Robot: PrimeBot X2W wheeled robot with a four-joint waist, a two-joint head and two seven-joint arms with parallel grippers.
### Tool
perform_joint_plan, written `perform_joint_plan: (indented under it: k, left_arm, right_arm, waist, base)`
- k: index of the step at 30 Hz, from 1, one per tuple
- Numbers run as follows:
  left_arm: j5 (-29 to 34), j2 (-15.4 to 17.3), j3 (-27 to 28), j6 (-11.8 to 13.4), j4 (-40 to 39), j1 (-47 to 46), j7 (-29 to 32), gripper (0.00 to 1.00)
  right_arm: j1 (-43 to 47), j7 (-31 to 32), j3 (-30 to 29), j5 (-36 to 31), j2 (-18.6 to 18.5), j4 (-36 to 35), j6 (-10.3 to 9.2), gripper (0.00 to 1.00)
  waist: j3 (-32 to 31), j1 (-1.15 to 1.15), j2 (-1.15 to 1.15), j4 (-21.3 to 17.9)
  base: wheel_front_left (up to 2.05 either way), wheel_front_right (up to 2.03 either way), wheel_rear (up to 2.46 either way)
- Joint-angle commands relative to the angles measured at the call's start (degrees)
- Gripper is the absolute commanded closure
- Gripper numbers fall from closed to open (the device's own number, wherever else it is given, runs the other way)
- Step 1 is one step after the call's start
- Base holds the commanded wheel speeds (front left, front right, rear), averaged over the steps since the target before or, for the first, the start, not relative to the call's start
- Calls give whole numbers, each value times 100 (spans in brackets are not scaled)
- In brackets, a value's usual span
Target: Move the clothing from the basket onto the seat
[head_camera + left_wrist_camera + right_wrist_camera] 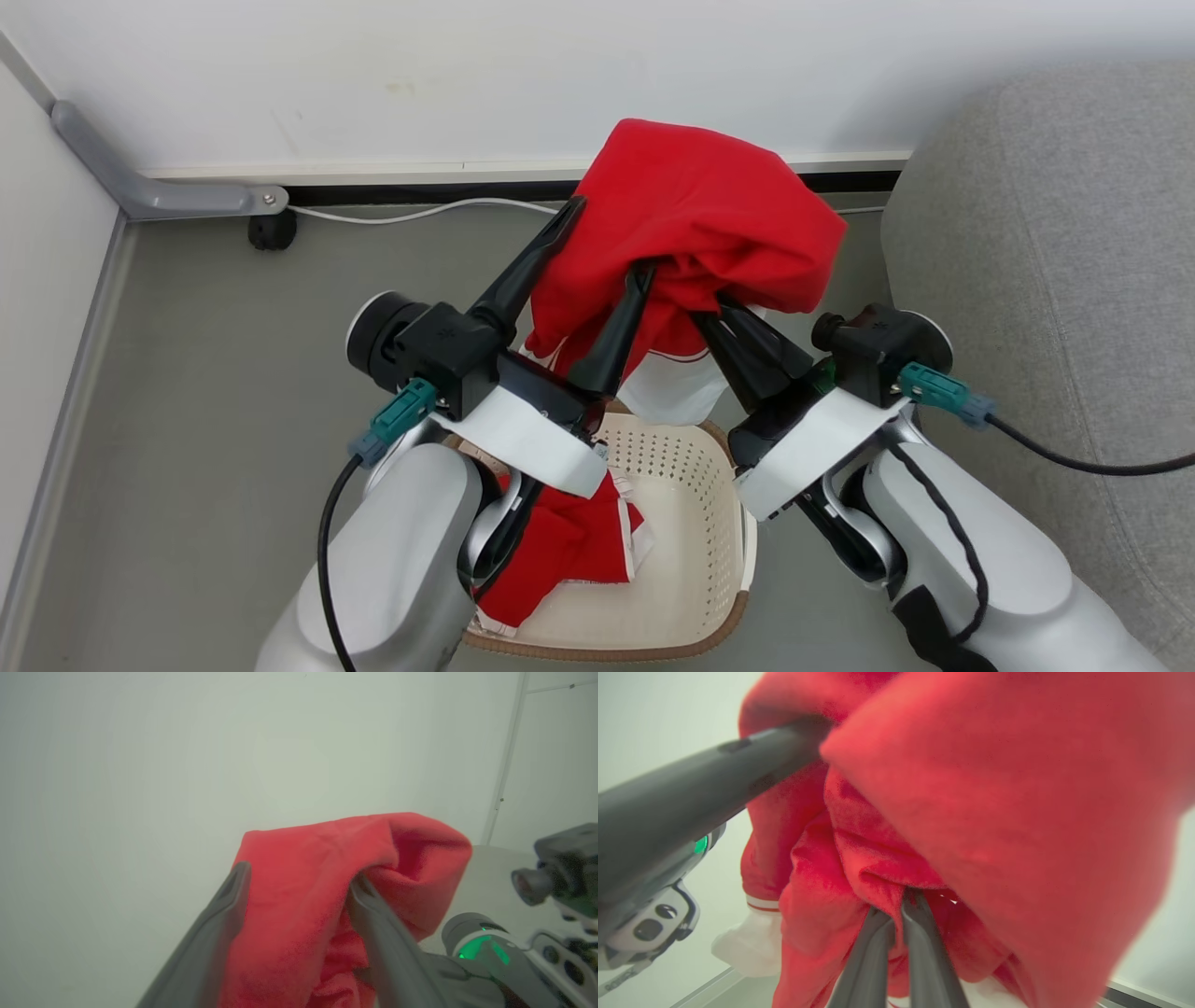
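A red garment [691, 215] with white trim hangs in the air above the basket [709, 523]. My right gripper [705, 313] is shut on a fold of its underside, and the right wrist view shows the cloth pinched between my right gripper's [896, 905] fingers. My left gripper [611, 235] stands open with its fingers spread wide. The cloth drapes between and over them, as the left wrist view of my left gripper [300, 872] shows. A second red garment [569, 546] lies in the basket, partly hidden by my left arm. The grey seat [1046, 243] is at the right.
The cream basket stands on a grey floor [215, 355] between my two forearms. A white wall with a baseboard and a white cable [420, 213] runs along the back. A grey furniture leg sits in the left corner. A black cable [1074, 457] trails from my right wrist over the seat.
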Motion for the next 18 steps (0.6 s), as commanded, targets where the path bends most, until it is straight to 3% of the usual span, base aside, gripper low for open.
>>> perform_joint_plan:
  k: [1, 18]
  left_arm:
    - [58, 53, 242, -25, -54, 28, -27, 0]
    - [316, 53, 583, -242, 228, 343, -27, 0]
  right_arm:
    - [135, -35, -104, 58, 16, -246, 23, 100]
    - [616, -35, -1149, -73, -206, -647, 23, 100]
  waist:
    - [-27, 0, 0, -78]
    - [-112, 0, 0, -822]
  base:
    - [0, 0, 0]
    - [0, 0, 0]
